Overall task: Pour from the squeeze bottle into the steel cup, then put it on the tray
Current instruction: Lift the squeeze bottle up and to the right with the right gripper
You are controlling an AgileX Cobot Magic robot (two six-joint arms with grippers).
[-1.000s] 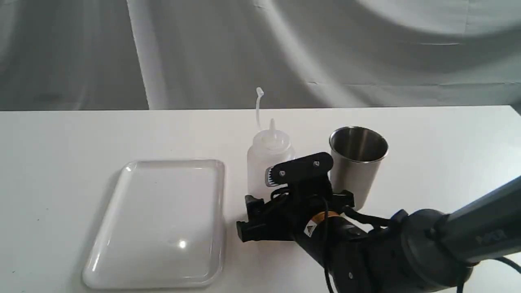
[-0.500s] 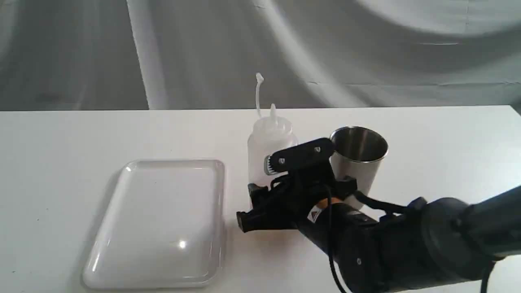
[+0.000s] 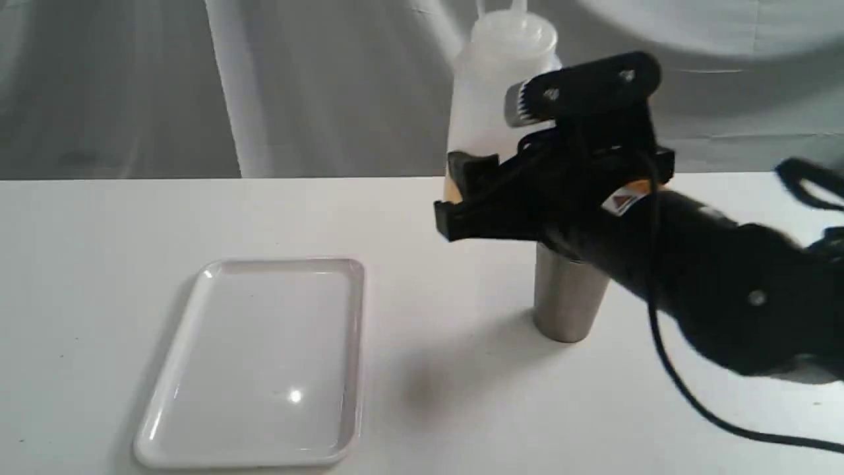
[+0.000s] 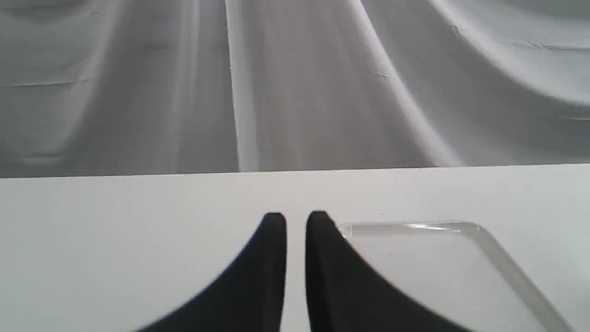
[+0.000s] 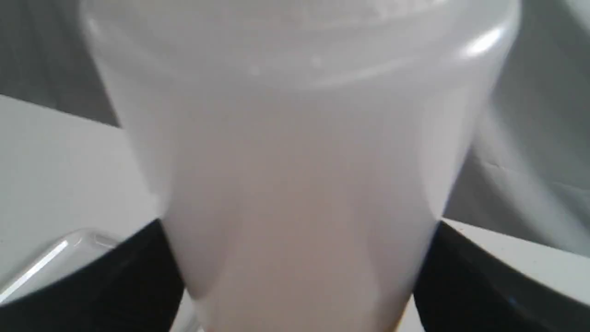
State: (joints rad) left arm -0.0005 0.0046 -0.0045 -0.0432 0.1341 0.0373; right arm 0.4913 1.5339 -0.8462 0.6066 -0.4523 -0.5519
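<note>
My right gripper point(image 3: 486, 142) is shut on the squeeze bottle point(image 3: 496, 86), holding it upright high above the table; its nozzle runs out of the top of the exterior view. A little amber liquid shows at the bottle's base. In the right wrist view the whitish bottle point(image 5: 295, 161) fills the space between the black fingers point(image 5: 115, 281). The steel cup point(image 3: 567, 303) stands on the table below and slightly right of the bottle, its rim hidden behind my arm. The white tray point(image 3: 264, 363) lies at the front left. My left gripper point(image 4: 296, 216) is shut and empty beside the tray point(image 4: 461, 258).
A white table point(image 3: 99, 264) carries everything, with a grey draped cloth point(image 3: 297, 86) behind its far edge. A black cable point(image 3: 686, 389) hangs from my right arm down to the table on the right.
My right gripper has lifted the squeeze bottle from the table beside the cup to well above it and slightly rightward. The cup and tray have not moved.
</note>
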